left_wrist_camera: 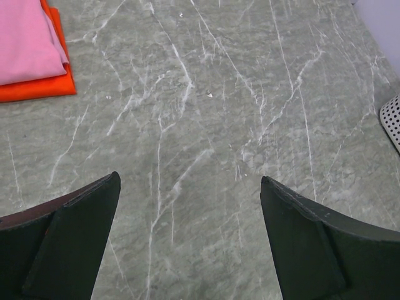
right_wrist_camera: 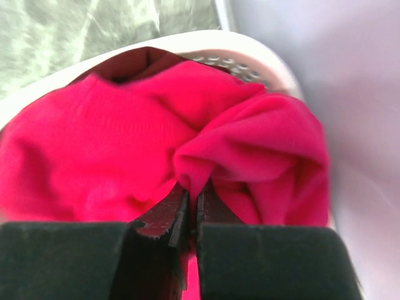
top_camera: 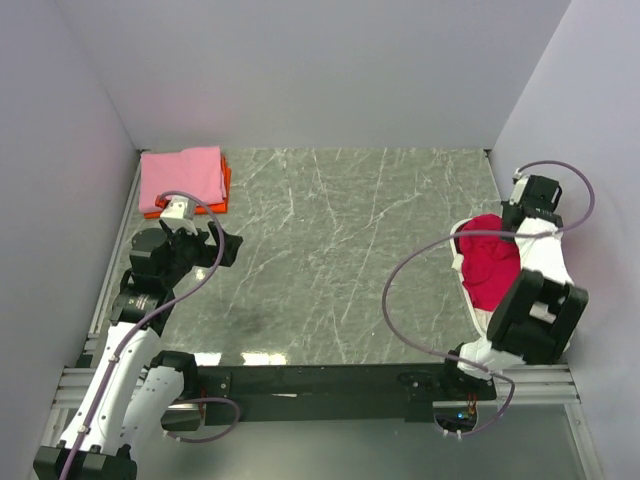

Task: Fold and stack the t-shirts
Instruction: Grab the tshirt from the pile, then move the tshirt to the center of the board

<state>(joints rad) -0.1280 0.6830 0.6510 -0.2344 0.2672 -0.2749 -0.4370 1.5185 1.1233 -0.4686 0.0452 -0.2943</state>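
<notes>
1. Pinching a raised fold of the crumpled crimson red fabric t-shirt (right_wrist_camera: 94, 144), the right gripper (right_wrist_camera: 190, 203) has its jaws closed on the cloth, which bunches right at the fingertips.
2. That shirt sits unfolded inside the white oval perforated plastic basket (right_wrist_camera: 269, 62), at the right edge of the grey-green marble-pattern table (top_camera: 340, 250).
3. Why: the basket looks like the supply of unfolded shirts. A grip on a high fold is probably meant to lift one shirt out onto the table.
4. The left gripper (left_wrist_camera: 189, 178) has its jaws wide apart and holds nothing. It hovers over the table's left side, likely waiting to help spread the shirt.
5. A folded pink fabric t-shirt (top_camera: 182, 175) lies on a folded orange fabric t-shirt (top_camera: 226, 182) in the far left corner. This reads as the done stack, set well apart from the basket and leaving the middle for folding.
6. Views:
   - Only the right wrist view shows the pinch, plus some darker maroon cloth (right_wrist_camera: 137, 62) under the red near the rim.
   - In the top view the arm hides those fingers, but that view alone gives the whole layout.
   - The left wrist view catches the stack corner and a sliver of basket, but no red shirt.
</notes>
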